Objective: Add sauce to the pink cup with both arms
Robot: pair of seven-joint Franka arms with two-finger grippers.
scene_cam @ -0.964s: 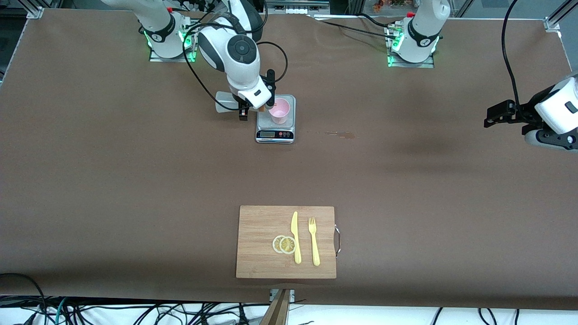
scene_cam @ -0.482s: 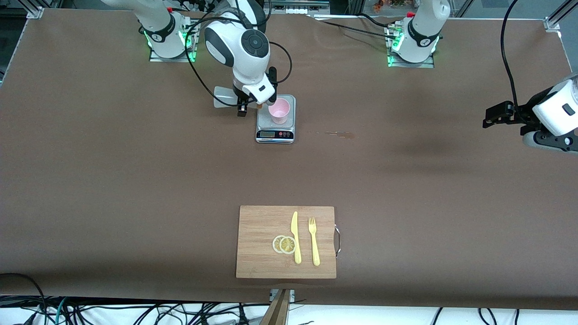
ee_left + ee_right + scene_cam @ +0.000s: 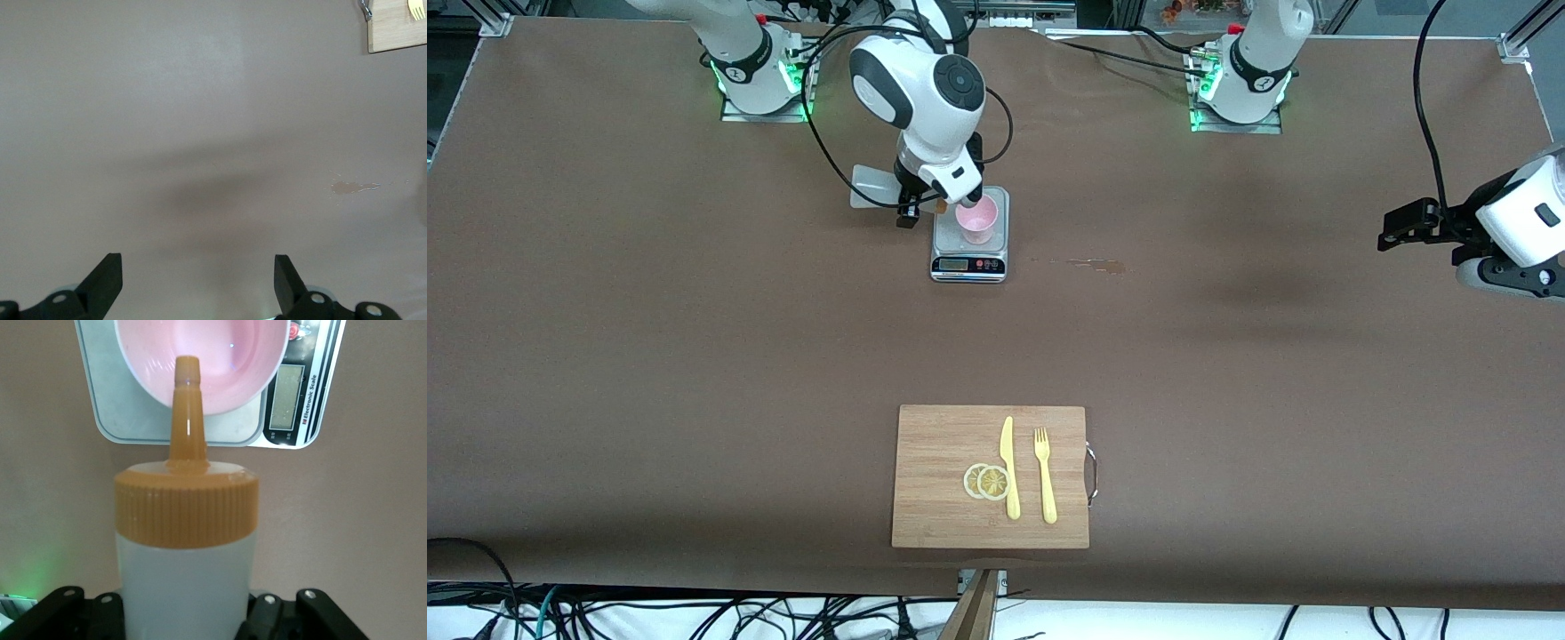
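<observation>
**Sauce bottle tipped at the cup's rim**

Your right tool (image 3: pixel 911 206) is clenched on the sauce bottle (image 3: pixel 185 547), holding it tilted on its side just beside the grey scale (image 3: pixel 969 258), toward the right arm's end of the table (image 3: pixel 694 356). The pink cup (image 3: pixel 977 220) stands upright on the scale's platform. From the front camera the arm's wrist covers most of the nozzle, so you see only the bottle's pale base jutting out from the tool and a bit of the orange cap near the cup. The right wrist camera fills that gap: the orange nozzle (image 3: pixel 187 407) reaches over the cup's rim, its tip above the pink interior, with the scale's display beside the cup.

Your left tool (image 3: pixel 198 283) waits in the air with its fingers spread and nothing between them, well apart from the scale at the left arm's end of the table. Its wrist camera shows bare table, a small stain (image 3: pixel 353 187) and a corner of the cutting board (image 3: pixel 398 27).
</observation>
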